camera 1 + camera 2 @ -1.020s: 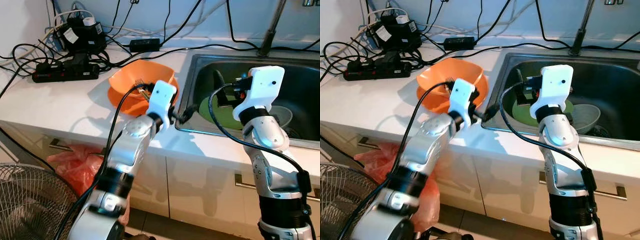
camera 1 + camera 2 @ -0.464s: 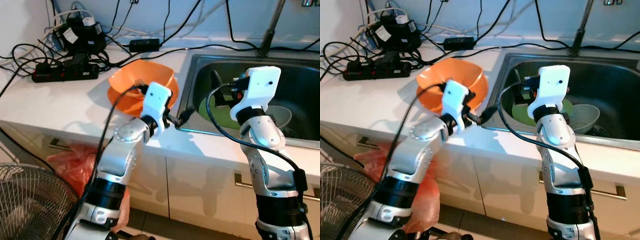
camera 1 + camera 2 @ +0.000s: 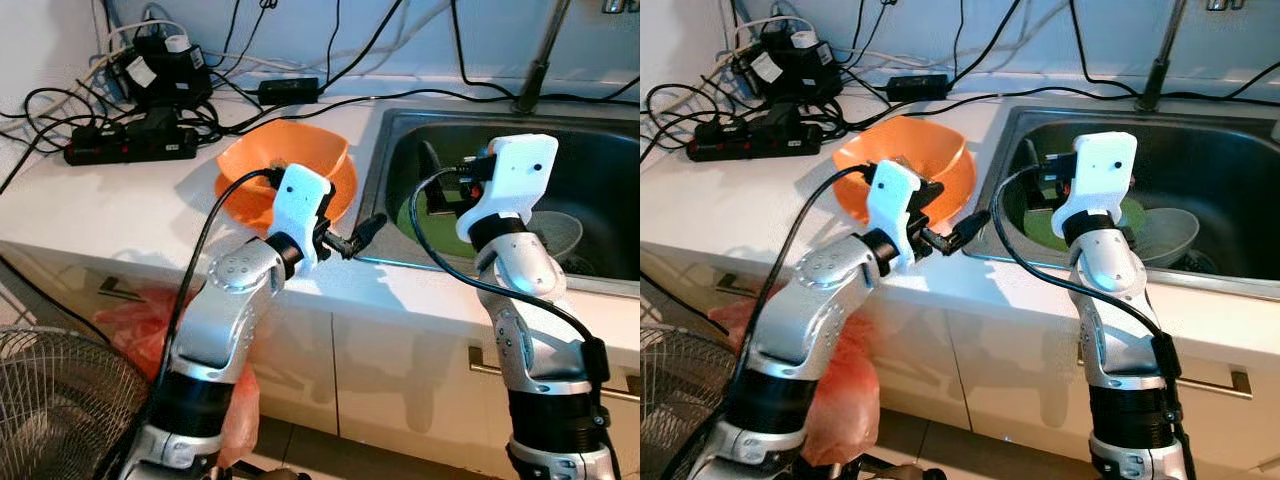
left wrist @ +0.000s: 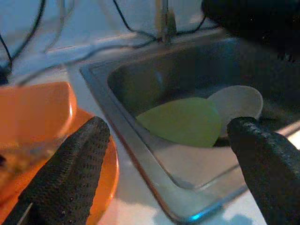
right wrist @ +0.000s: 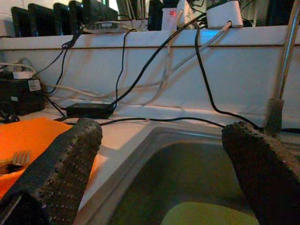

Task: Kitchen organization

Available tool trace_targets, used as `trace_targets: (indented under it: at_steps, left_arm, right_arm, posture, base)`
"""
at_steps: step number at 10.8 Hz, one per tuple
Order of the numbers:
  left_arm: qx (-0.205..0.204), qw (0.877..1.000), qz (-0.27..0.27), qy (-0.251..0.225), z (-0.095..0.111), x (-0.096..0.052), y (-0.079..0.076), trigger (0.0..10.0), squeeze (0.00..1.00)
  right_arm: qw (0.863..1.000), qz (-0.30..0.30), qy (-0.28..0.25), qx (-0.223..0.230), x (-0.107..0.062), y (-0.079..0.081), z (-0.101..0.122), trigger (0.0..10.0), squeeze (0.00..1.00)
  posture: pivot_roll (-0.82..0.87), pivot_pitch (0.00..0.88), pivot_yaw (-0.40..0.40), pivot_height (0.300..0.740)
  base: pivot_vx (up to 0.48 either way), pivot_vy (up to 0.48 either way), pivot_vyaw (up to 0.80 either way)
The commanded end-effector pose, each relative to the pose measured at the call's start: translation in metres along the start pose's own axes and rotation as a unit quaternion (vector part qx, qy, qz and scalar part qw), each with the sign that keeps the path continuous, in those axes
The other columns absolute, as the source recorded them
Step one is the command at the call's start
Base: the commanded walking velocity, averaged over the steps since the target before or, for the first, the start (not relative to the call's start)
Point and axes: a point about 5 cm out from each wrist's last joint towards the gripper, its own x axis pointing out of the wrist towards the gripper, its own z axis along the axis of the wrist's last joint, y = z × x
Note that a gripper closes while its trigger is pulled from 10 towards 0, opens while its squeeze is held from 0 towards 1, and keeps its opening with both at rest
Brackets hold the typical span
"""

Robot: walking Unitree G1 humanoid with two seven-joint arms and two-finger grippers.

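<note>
Both tools stand open and empty. Left tool (image 4: pixel 168 154) hovers over the white worktop (image 3: pixel 120 210) edge, at the front left corner of the one stainless steel sink (image 3: pixel 400 125); one orange plastic bowl (image 3: pixel 285 165) sits just beside it on the worktop, with a metal fork (image 5: pixel 14 159) inside. Right tool (image 5: pixel 164 168) is raised over the sink's near left part. Below and beyond it, in the basin, lie one round green plate (image 4: pixel 180 122) and one pale translucent bowl (image 4: pixel 236 101), touching each other. Farther back on the worktop, well apart from the left tool, are one black power strip (image 3: pixel 130 145) and a tangle of black cables (image 3: pixel 150 70).
</note>
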Motion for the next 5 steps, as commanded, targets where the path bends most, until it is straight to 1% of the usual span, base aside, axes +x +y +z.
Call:
trace_targets:
  at_steps: [1,3,5]
  left_arm:
    - [0.006,1.0,0.0,-0.024,0.011,-0.004,-0.001,10.0,0.0]
    - [0.013,0.997,0.042,-0.057,0.023,-0.007,0.008,10.0,0.0]
    - [0.012,0.988,0.124,-0.091,0.035,-0.011,0.032,10.0,0.0]
  right_arm:
    - [1.0,0.007,-0.005,0.005,0.002,0.005,0.002,10.0,0.0]
    - [1.0,0.008,-0.005,0.007,0.002,0.008,0.001,10.0,0.0]
    - [1.0,0.005,-0.005,0.005,0.001,0.005,0.001,10.0,0.0]
  posture:
    - [0.05,0.02,0.114,0.74]
    - [0.05,0.029,0.118,0.74]
    - [0.03,0.026,0.118,0.74]
  base:
    - [0.0,0.0,0.0]
    - [0.0,0.0,0.0]
    - [0.0,0.0,0.0]
